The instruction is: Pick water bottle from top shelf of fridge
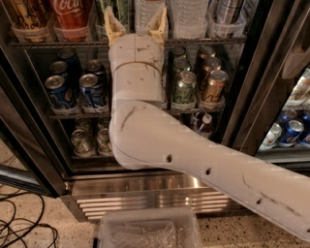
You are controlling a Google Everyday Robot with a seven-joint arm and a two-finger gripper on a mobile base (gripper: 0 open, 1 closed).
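The fridge (pixel 145 191) stands open in front of me, with its top shelf (pixel 58 43) along the upper edge of the camera view. On that shelf I see the lower parts of a red Coca-Cola bottle (pixel 70 17), a green bottle (pixel 121 6) and two clear ribbed bottles. My gripper (pixel 135 22) is raised to the shelf and open. Its fingers (pixel 110 24) stand on either side of the nearer clear water bottle (pixel 143 10), not closed on it. The second clear bottle (pixel 186 17) stands just to the right. Caps are out of view.
My arm (pixel 140 135) covers the middle of the fridge. The lower racks hold blue cans (pixel 60 89), green and gold cans (pixel 193 87) and a small white-capped bottle (pixel 206 125). A clear plastic bin (pixel 147 230) sits on the floor. Cables (pixel 19 227) lie at the left. Another cooler (pixel 290 131) stands at the right.
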